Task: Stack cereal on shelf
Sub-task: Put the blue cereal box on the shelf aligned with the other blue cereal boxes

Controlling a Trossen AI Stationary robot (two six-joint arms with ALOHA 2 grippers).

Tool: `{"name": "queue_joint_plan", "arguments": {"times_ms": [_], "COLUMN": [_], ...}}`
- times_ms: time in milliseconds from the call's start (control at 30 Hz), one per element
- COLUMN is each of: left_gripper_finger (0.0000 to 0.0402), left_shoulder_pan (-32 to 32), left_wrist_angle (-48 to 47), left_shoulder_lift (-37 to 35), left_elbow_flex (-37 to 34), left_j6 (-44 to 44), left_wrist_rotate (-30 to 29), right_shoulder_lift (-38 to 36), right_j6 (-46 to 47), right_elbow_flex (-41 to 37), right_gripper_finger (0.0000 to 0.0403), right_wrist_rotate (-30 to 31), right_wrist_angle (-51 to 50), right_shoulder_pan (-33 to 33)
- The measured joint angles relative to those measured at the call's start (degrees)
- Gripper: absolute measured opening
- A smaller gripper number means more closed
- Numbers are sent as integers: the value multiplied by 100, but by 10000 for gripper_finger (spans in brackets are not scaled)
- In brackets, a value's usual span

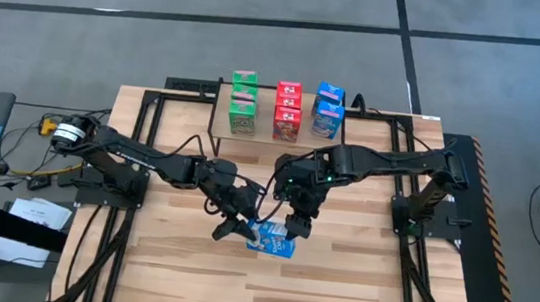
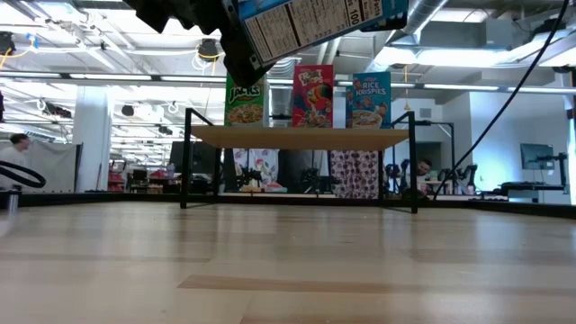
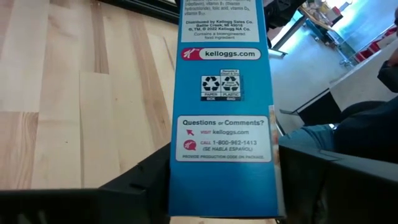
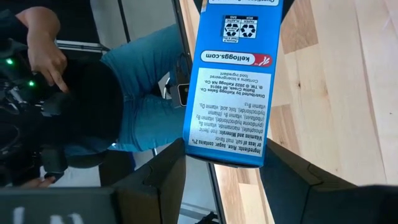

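Note:
A blue cereal box (image 1: 273, 240) hangs over the middle of the table, between my two grippers. My left gripper (image 1: 241, 231) is shut on its left end. My right gripper (image 1: 294, 226) is shut on its right end. In the low view the box (image 2: 315, 22) is tilted, high above the tabletop. The shelf (image 2: 297, 137) stands at the far centre on thin black legs. On its board stand a green stack (image 1: 243, 103), a red stack (image 1: 287, 111) and a blue stack (image 1: 328, 110) of cereal boxes. My left gripper pinches the box between its two fingers (image 3: 140, 183), one on each side of the narrow side panel (image 3: 224, 140), at the end with the questions print. The fingers come from the table's left, slanting a little down. The box is lifted clear of the table. My right gripper pinches the opposite end, by the ingredients print (image 4: 227, 140), with a finger (image 4: 158, 180) on each side of the narrow panel. It comes from the far right, slanting down. The box hangs clear between both grippers.
Black frame rails (image 1: 397, 185) run along the table's sides and far edge. A person in jeans (image 4: 137, 93) is beside the table, a hand (image 4: 46, 43) showing in the right wrist view. The near half of the wooden tabletop (image 1: 265, 291) lies bare.

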Motion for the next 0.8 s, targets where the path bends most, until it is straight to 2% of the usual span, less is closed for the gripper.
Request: {"name": "queue_joint_plan", "arguments": {"times_ms": [367,633,800], "left_gripper_finger": [184,184,183], "left_shoulder_pan": [-2,-7,-5], "left_wrist_angle": [17,-13,-9], "left_shoulder_lift": [0,0,0], "left_elbow_flex": [-2,-7,-7], "left_j6": [-94,-107,-97], "left_wrist_rotate": [11,59,83], "right_shoulder_lift": [0,0,0], "right_j6": [-150,-190,149], "right_elbow_flex": [0,0,0], "right_gripper_finger": [203,267,277], "right_wrist_rotate": [-116,-92,-206], "right_wrist_angle": [-32,-44,18], "right_shoulder_pan": [-7,-4,-111]}}
